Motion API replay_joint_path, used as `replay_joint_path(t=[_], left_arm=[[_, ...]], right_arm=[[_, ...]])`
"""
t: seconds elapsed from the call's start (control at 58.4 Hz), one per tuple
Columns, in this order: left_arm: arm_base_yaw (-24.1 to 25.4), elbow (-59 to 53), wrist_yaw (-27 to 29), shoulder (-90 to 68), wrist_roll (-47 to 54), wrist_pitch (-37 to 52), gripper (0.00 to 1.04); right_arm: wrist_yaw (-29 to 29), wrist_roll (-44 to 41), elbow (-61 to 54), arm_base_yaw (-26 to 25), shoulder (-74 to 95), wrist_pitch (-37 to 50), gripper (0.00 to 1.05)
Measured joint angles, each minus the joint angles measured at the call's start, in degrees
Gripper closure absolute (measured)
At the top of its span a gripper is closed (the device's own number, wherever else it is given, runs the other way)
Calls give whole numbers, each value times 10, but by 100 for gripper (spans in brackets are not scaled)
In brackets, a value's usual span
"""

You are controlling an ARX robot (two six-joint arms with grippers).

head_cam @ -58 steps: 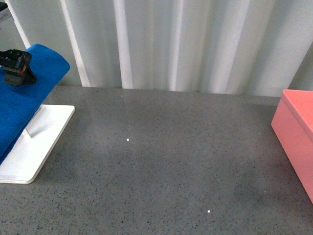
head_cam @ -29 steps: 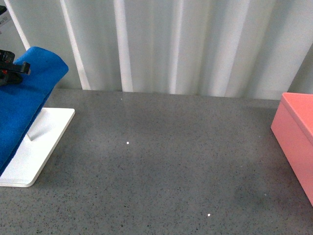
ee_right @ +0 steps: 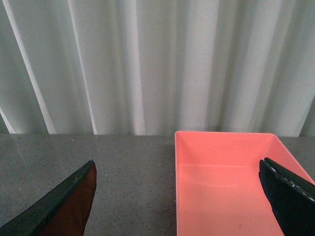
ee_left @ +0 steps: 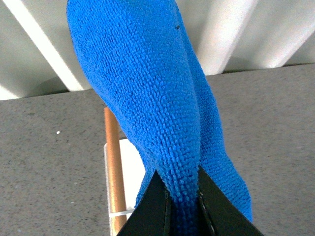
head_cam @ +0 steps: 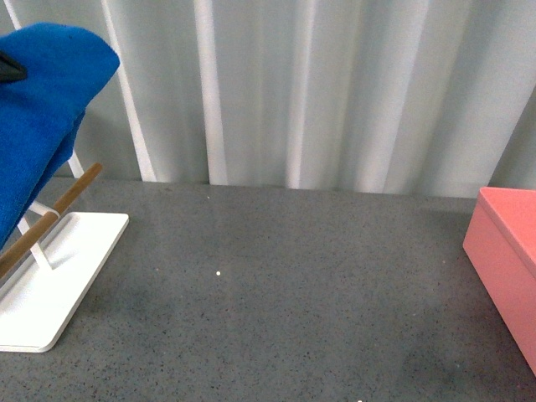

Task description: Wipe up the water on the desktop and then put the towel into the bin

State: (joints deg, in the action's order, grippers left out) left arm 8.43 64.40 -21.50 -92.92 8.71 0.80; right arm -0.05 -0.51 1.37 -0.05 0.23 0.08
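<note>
Blue towel [ee_left: 147,88] hangs clenched in our left claw [ee_left: 183,199] above the tabletop's [head_cam: 293,293] left edge; our right claw [ee_right: 177,169] is released, facing the pink bin [ee_right: 221,191].

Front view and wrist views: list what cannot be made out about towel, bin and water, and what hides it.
No view shows water on the desktop; too faint to tell.
Front view: left edge cuts the towel short.
Front view: right edge cuts the bin; inside unseen there.
Left wrist view: towel fills the left pincer, hiding its pads.
</note>
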Motion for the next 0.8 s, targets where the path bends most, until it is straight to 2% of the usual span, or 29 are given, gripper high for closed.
replay_joint_path(t=[0.154,0.274,0.582,0.685,0.805], left_arm=[[-37,-47,-72,101,-89,16,100],[-91,-78,-106,151,-169,59,100],[-235,-103,-63,151,-258,121,100],[-258,-108,-42,138,-257,124,100],[-261,-112,-39,132,-257,124,100]], right_arm=[[0,0,0,0,0,0,7],[0,0,0,0,0,0,7],[0,0,0,0,0,0,7],[0,0,0,0,0,0,7],[0,0,0,0,0,0,7]])
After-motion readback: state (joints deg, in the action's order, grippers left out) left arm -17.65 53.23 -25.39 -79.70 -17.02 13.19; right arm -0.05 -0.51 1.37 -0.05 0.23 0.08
